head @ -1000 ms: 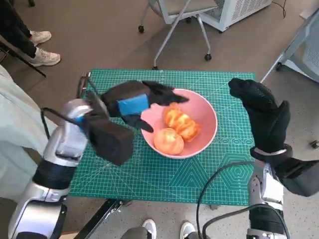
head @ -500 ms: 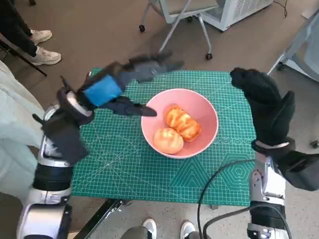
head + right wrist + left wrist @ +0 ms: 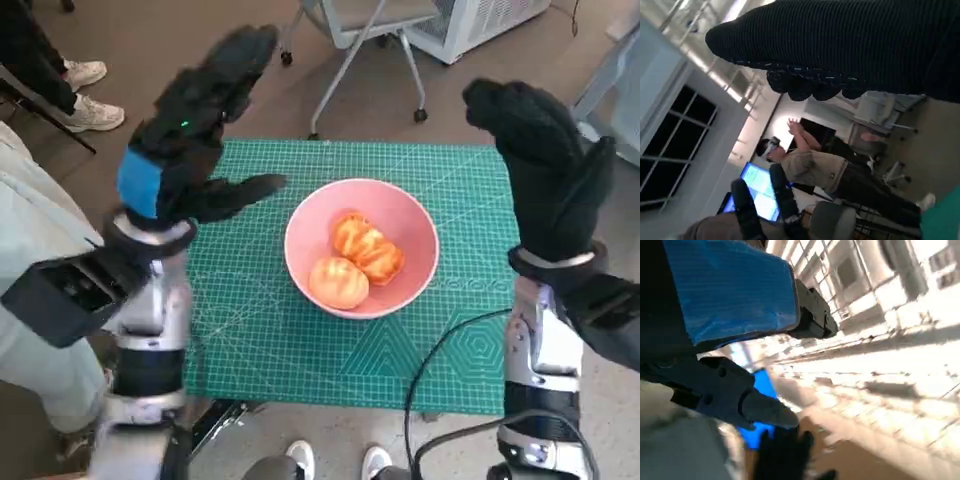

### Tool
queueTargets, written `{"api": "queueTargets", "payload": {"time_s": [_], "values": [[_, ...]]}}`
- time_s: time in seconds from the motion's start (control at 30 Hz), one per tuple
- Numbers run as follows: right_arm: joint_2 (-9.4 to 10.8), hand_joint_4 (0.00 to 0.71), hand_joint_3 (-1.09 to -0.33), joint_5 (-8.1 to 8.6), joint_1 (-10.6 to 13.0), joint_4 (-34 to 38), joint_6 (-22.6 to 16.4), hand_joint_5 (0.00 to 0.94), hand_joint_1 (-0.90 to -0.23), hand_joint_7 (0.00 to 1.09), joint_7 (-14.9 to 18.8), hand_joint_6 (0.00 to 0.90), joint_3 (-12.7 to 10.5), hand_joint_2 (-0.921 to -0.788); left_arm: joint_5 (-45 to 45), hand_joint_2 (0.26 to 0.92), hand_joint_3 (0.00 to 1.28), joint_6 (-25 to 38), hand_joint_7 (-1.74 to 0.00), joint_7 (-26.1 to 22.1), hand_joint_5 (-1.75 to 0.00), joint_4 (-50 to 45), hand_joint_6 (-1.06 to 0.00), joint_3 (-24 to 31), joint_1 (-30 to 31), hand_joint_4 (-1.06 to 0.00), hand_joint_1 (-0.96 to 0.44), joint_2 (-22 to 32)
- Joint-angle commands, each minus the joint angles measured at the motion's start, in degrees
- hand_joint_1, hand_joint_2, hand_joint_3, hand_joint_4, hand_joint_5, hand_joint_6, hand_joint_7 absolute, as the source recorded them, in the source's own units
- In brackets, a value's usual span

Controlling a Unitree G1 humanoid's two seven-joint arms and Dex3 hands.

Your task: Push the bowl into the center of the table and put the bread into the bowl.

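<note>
From where I stand, the pink bowl sits about mid-table on the green cutting mat, with two bread rolls already in it, one nearer the robot and one behind, touching. The rolls look soft and light, easy to dent, so a loose grasp around the sides would suit them; the bowl looks smooth, rigid and light, best nudged at its rim. The left hand is lifted above the mat's left edge, fingers spread, holding nothing. The right hand is raised over the right edge, upright, empty, fingers loosely extended. Beyond stand chair legs.
</note>
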Motion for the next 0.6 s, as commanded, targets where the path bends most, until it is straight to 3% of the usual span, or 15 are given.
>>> {"api": "queueTargets", "payload": {"time_s": [0.03,0.23,0.6], "values": [[-0.4,0.210,-0.768,-1.49,-0.7,2.4,-0.6,0.005,-0.703,0.46,-0.6,0.077,0.2,-0.921,-1.1,0.921,0.20,0.0,-0.01,-2.1,0.00,1.1,-0.35,0.5,-0.4,-0.18,-0.58,0.1],[-0.5,0.209,-0.750,-1.52,-1.7,3.7,-0.5,0.004,-0.711,0.46,-0.7,0.089,0.3,-0.921,0.9,0.921,0.24,-0.4,0.00,-1.6,0.00,1.5,-0.33,0.7,-0.4,-0.18,-0.62,0.4],[-0.8,0.206,-0.732,-1.77,-1.2,3.0,0.2,0.001,-0.714,0.45,-1.3,0.094,0.6,-0.921,1.4,0.921,0.28,0.2,0.00,-2.4,0.00,1.3,-0.31,-0.4,0.3,-0.17,-0.62,-0.4]]}}
